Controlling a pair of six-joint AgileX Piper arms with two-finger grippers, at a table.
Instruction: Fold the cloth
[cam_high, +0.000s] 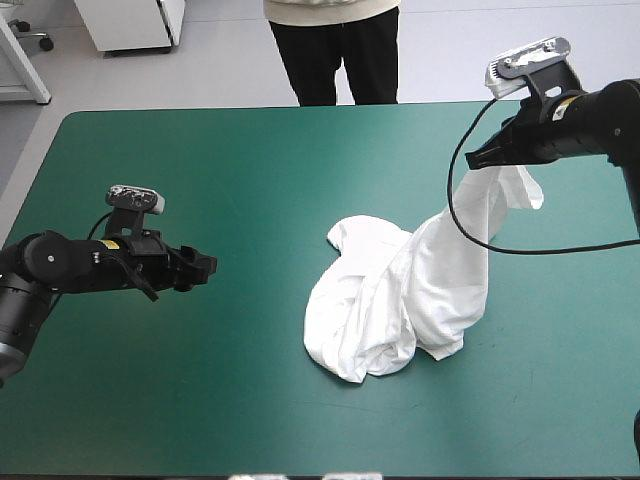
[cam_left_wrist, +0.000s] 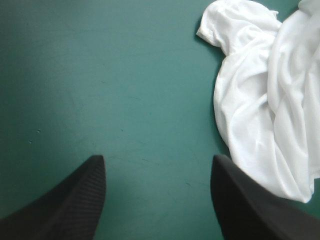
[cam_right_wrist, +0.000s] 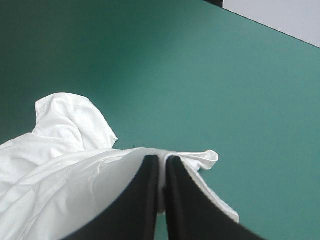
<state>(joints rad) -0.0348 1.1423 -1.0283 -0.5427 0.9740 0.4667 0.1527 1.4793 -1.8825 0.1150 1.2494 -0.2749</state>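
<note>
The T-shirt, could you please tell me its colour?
T-shirt is plain white; high view shows best.

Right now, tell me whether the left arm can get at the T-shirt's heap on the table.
Probably yes: the left gripper is open, and only bare teal-green cover lies between it and the T-shirt. The right gripper holds a lifted end, clear of that path.
</note>
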